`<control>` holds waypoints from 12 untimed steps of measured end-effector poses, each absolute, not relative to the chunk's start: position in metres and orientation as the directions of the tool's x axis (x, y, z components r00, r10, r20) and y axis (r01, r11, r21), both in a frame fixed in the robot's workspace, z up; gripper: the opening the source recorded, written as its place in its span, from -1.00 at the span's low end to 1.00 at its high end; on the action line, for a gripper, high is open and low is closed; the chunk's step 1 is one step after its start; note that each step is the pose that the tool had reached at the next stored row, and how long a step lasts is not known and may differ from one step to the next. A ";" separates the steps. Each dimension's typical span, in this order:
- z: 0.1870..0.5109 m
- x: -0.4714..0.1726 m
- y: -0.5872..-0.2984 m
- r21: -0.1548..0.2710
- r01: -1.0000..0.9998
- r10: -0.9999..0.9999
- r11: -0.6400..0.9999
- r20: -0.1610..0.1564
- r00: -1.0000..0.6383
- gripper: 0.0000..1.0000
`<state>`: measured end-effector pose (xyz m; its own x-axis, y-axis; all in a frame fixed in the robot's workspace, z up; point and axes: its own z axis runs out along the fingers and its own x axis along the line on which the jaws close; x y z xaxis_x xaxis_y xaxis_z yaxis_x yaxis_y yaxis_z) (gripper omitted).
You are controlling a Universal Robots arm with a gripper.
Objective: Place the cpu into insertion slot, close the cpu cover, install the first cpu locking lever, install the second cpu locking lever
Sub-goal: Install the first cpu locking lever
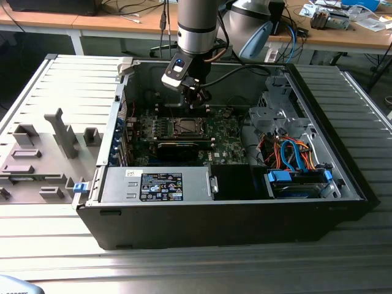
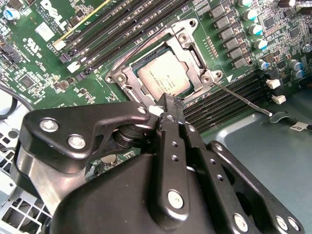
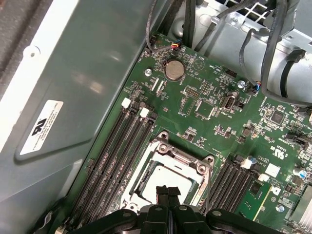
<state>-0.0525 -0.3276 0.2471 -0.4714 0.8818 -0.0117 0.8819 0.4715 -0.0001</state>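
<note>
Because the cpu (image 2: 163, 78) lies in the slot (image 2: 119, 78) under the cover (image 2: 185, 41), we hold our gripper (image 2: 165, 101) closed on nothing at its edge, likely to push.

You see a pale, satin metal face on the cpu (image 2: 163, 73), framed by the cpu cover (image 2: 183, 41) in bare, dully shining metal. The circuit board (image 2: 44, 68) is glossy green lacquer. Your gripper (image 2: 165, 103) is matt black with bright screw heads. In the exterior view, the fixture blocks (image 1: 61, 131) at the case's nine o'clock look like matt grey plastic. The table (image 1: 184, 269) is ribbed metal.
</note>
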 end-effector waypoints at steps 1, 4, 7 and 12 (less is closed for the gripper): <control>0.247 -0.052 -0.328 0.000 0.882 0.881 0.472 -0.012 -0.472 -0.79; 0.247 -0.052 -0.328 0.000 0.880 0.880 0.475 -0.012 -0.475 -0.79; 0.247 -0.052 -0.328 0.000 0.877 0.877 0.481 -0.012 -0.481 -0.79; 0.247 -0.052 -0.328 0.000 0.874 0.874 0.486 -0.012 -0.486 -0.79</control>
